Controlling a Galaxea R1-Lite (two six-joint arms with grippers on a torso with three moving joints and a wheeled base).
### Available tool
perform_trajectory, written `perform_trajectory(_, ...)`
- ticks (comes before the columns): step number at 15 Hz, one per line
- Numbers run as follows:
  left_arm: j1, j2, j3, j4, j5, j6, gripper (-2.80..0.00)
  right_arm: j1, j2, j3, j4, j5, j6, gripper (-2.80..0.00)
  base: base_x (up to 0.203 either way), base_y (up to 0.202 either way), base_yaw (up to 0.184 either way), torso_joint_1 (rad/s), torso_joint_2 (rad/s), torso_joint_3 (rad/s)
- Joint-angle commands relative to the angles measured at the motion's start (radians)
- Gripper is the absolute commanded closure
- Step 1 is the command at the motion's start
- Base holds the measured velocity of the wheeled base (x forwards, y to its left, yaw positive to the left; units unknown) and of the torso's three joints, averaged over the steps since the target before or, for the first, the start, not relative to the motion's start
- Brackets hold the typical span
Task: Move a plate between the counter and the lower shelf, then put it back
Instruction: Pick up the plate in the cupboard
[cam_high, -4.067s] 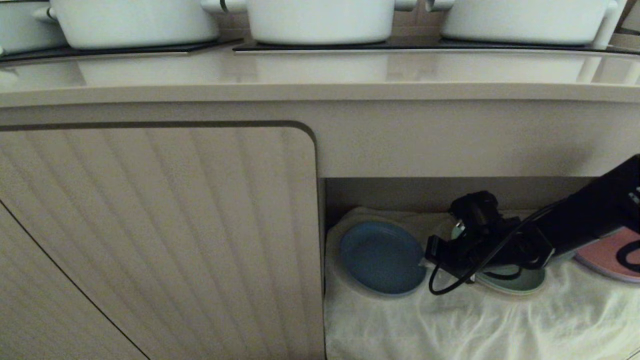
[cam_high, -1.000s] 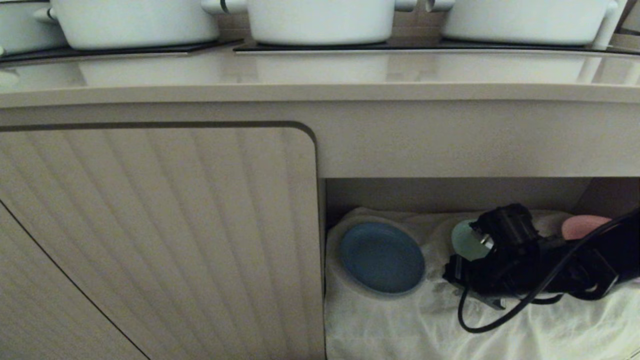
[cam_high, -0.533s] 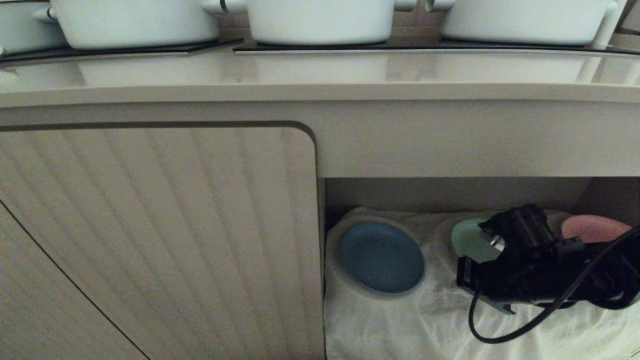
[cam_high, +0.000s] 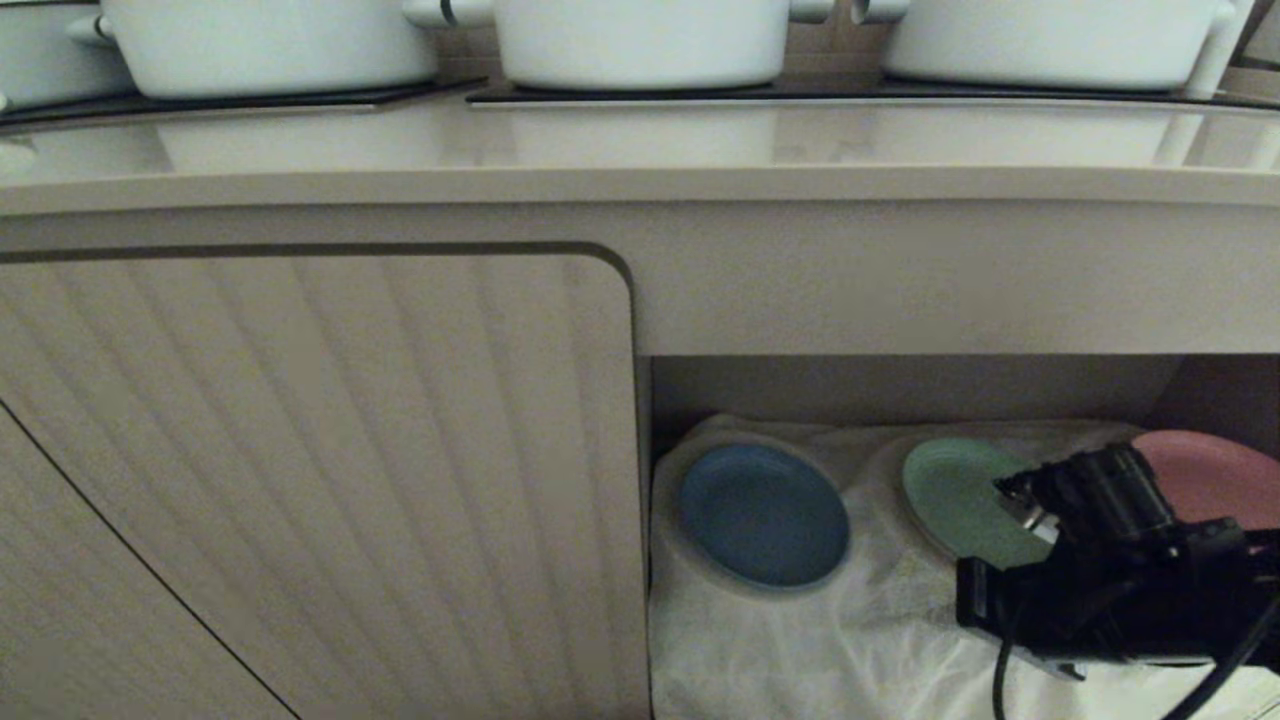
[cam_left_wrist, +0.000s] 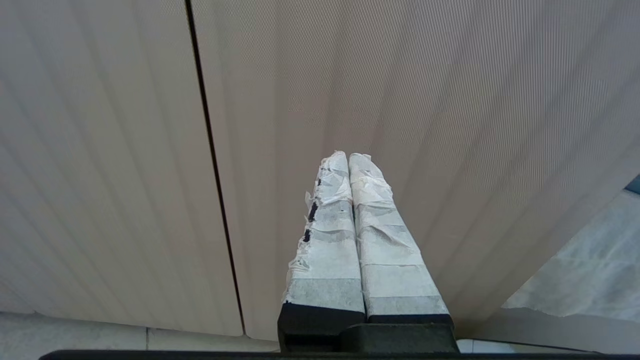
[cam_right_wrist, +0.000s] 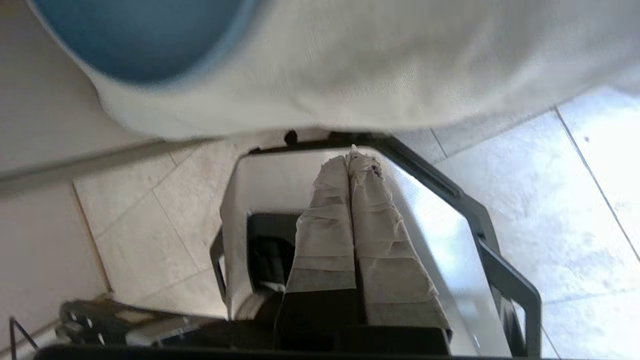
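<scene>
While white pots (cam_high: 640, 40) are sitting at twelve o'clock on the beige table (cam_high: 640, 150), the plate (cam_high: 765, 515) is lying on the lower shelf (cam_high: 800, 640). Both the right pincer (cam_right_wrist: 352, 162) and left pincer (cam_left_wrist: 348, 159) are pressing shut, empty. No writing is showing.

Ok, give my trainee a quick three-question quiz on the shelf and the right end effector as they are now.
1. True or false: the plate sits on the counter.
2. Which plate lies nearest the right end effector: A blue, B green plate, C pink plate?
3. What state is the right end effector in?

Key: 1 false, it lies on the lower shelf. 2 B. 3 shut, holding nothing.
</scene>
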Motion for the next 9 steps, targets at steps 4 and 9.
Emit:
perform_trajectory(4, 0.0, 0.0, -0.001, 0.0, 0.001, -0.001, 0.0, -0.001, -0.139, 0.12, 0.002, -0.012, 0.001, 0.0, 0.0, 0.0, 0.0, 0.0, 0.0, 0.0)
perform_trajectory(9, 0.0, 0.0, 0.0, 0.0, 0.001, -0.001, 0.0, -0.008, -0.25, 0.244, 0.003, -0.09, -0.053, 0.0, 0.0, 0.0, 0.0, 0.0, 0.0, 0.0)
